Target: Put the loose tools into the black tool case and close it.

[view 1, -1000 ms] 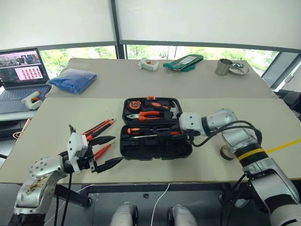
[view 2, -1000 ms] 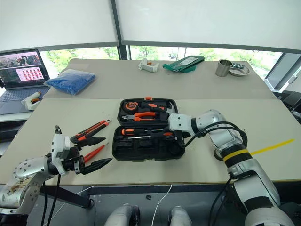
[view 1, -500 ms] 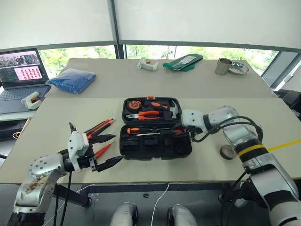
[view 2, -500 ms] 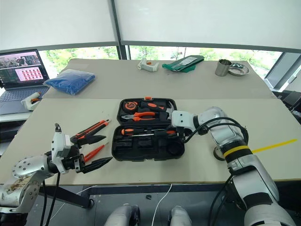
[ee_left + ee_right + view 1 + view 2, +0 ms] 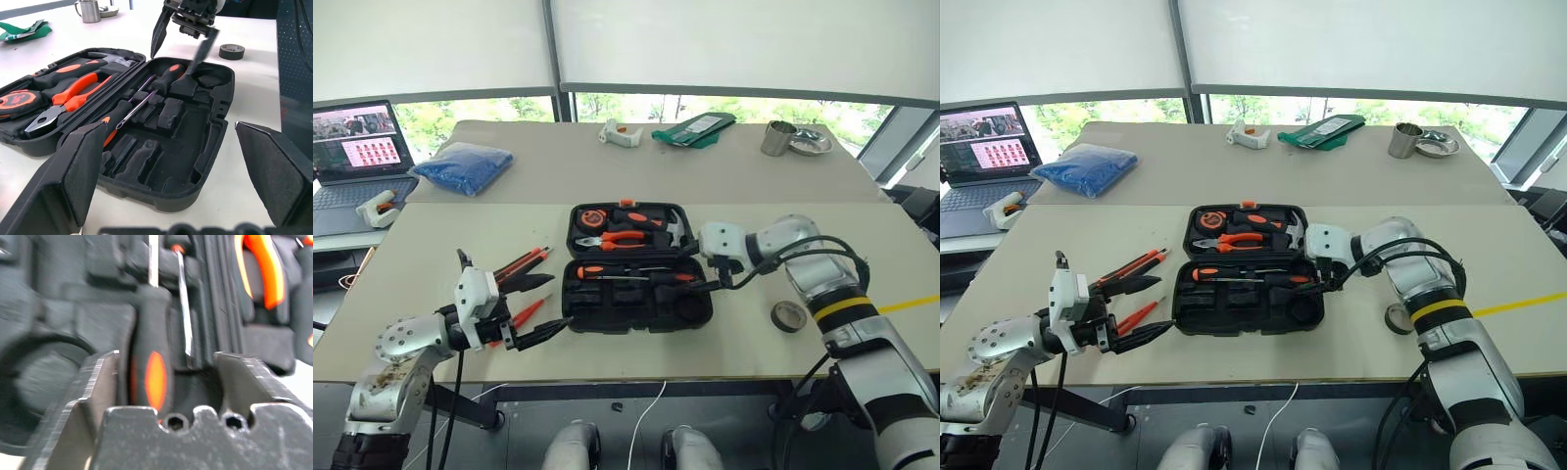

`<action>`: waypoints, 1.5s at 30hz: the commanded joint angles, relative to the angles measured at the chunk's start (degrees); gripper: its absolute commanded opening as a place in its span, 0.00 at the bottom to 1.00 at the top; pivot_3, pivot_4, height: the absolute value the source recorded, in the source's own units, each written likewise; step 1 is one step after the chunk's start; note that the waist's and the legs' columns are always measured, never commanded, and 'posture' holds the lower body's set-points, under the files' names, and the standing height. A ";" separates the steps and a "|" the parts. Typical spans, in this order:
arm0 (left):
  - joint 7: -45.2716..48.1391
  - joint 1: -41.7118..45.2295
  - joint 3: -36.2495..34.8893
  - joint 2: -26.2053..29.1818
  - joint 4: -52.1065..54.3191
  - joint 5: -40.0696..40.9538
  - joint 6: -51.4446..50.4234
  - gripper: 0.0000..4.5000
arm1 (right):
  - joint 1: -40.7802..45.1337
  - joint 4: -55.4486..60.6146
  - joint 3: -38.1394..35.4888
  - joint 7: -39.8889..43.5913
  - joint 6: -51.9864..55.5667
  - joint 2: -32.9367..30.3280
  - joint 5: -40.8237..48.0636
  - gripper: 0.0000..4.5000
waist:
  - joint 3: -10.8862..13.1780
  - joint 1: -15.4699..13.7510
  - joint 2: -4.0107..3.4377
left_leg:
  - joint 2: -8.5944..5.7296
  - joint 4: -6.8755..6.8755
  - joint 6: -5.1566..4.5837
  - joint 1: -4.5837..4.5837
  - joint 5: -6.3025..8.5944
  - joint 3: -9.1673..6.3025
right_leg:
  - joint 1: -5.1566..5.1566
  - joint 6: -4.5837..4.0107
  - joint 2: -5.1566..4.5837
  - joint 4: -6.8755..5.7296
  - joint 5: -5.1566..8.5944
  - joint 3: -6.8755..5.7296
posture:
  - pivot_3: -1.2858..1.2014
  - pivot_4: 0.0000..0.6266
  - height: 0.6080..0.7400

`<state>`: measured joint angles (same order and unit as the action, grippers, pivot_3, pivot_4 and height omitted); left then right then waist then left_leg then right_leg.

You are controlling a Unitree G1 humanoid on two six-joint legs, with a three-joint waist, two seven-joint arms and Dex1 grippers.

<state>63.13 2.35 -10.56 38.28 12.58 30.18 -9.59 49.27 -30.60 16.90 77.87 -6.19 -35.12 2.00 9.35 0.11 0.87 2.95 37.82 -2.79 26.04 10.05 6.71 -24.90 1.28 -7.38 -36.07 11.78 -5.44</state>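
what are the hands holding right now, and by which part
Nothing. The right hand is open above a screwdriver lying in the tool case; the left hand is open and empty.

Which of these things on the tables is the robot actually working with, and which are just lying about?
Part of the job:
- black tool case, lying open
- two screwdrivers already in it
- utility knife
- tester screwdriver
- tape roll

Just lying about:
- laptop
- blue bag
- green cloth
- metal cup
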 commanded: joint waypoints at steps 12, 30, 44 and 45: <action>-2.20 0.00 -0.57 0.15 1.05 -1.56 1.81 1.00 | -1.01 0.50 -3.30 -3.16 5.24 7.97 4.75 0.21 | 0.00 0.32 0.00 | 0.01 0.00 0.04 0.02 -0.03 -0.01 | -0.03 -0.14 0.05 -0.06 -0.09 0.00 | 0.52 0.24 1.00; -4.07 -1.80 -0.52 0.93 2.25 -2.19 1.43 1.00 | 1.84 -11.97 0.32 -8.35 5.43 13.31 -2.80 0.00 | -0.01 0.75 0.00 | 0.35 -0.01 0.29 -0.50 -0.12 -0.01 | 0.07 -0.52 0.22 -0.09 0.02 0.01 | 0.52 0.24 1.00; -7.60 -4.19 -4.49 0.76 1.68 -0.99 0.23 1.00 | -2.78 6.14 -7.53 -8.25 10.58 12.22 6.53 0.00 | -0.02 0.68 -0.03 | 0.60 -0.08 0.32 -0.19 -0.12 0.18 | -0.14 -0.43 0.36 -0.08 -0.17 0.04 | 0.52 0.24 1.00; -8.20 -4.89 -6.01 0.53 1.44 -0.41 0.15 1.00 | -4.47 10.06 -9.53 -7.97 11.36 11.62 9.12 0.00 | -0.01 0.67 -0.03 | 0.61 -0.08 0.35 0.05 -0.15 0.18 | -0.32 -0.42 0.38 -0.10 -0.25 0.04 | 0.52 0.24 1.00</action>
<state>56.09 -1.83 -13.23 38.59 12.86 28.51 -9.86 45.39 -27.93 11.93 69.91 4.21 -22.23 6.06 9.33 0.78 0.85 3.58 37.75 -2.42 26.18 9.88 6.89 -25.29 0.59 -6.97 -36.15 11.37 -5.41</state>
